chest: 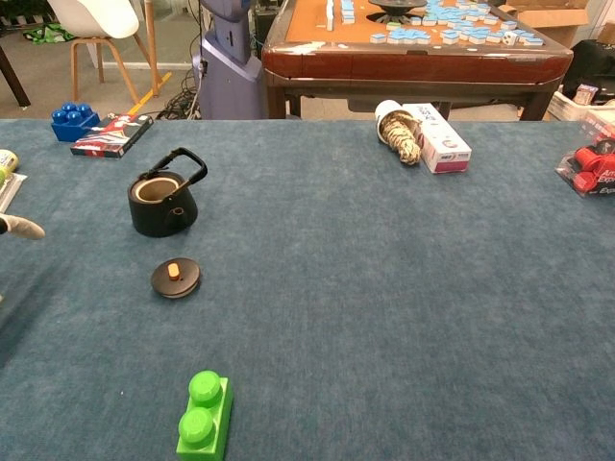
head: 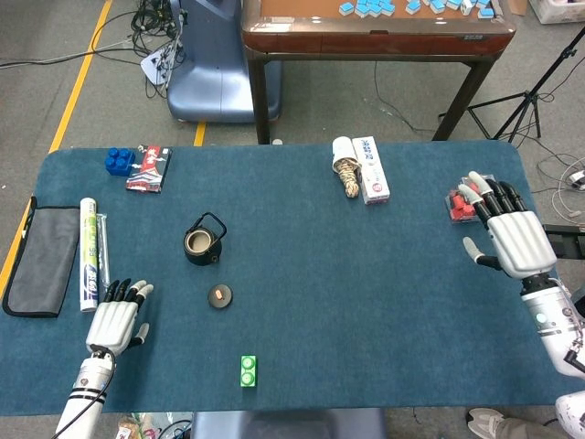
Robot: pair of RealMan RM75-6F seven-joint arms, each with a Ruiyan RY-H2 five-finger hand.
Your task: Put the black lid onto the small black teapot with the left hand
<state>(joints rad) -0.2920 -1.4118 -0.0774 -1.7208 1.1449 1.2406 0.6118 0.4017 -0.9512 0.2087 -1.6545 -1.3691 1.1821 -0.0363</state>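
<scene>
The small black teapot (head: pixel 202 244) (chest: pixel 162 203) stands uncovered on the blue table, its handle raised. The black lid (head: pixel 219 295) (chest: pixel 176 277), with a light knob on top, lies flat a little nearer the front edge. My left hand (head: pixel 116 315) hovers at the front left, well left of the lid, fingers spread and empty; only one fingertip (chest: pixel 21 228) shows at the left edge of the chest view. My right hand (head: pixel 510 233) is open at the far right edge, holding nothing.
A green brick (head: pixel 248 370) (chest: pixel 205 415) lies near the front edge. A tube (head: pixel 90 251) and a grey cloth (head: pixel 41 259) sit at the left. A blue brick (head: pixel 119 160), a flat packet (head: pixel 150 168), a white box (head: pixel 371 169) with a rope bundle (head: pixel 348 177), and red items (head: pixel 460 205) lie further back.
</scene>
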